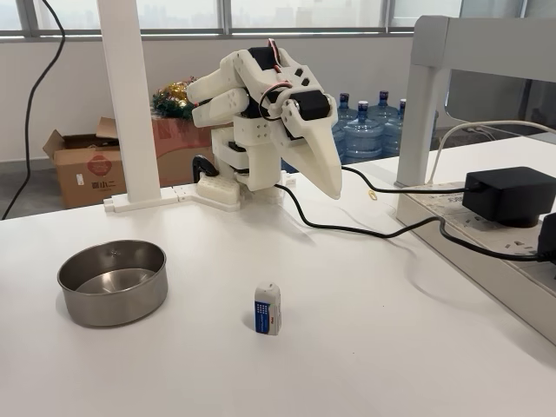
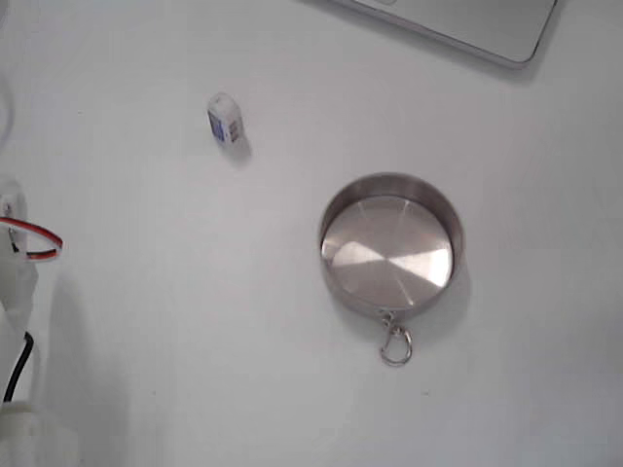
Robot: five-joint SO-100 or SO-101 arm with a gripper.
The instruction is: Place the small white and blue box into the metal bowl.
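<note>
Small white and blue box [image 1: 268, 307] nearest the camera in a fixed view, standing upright on the white tabletop [image 1: 365, 347], untouched, bare surface all round it. Metal bowl [image 1: 112, 282] to its left in that view, well apart from the box, nothing inside, shiny floor visible. In a fixed view from above, the bowl [image 2: 391, 244] shows a small ring clip [image 2: 395, 344] at its rim; the box [image 2: 225, 119] sits up-left of it with a wide open gap between. Arm folded at the back of the tabletop, gripper [image 1: 328, 178] pointing down, raised well behind the box, fingers together, clenched on nothing. Black cable [image 1: 365, 229] and power strip [image 1: 486, 243] along the right edge; laptop corner [image 2: 467, 24] near the top edge from above.
</note>
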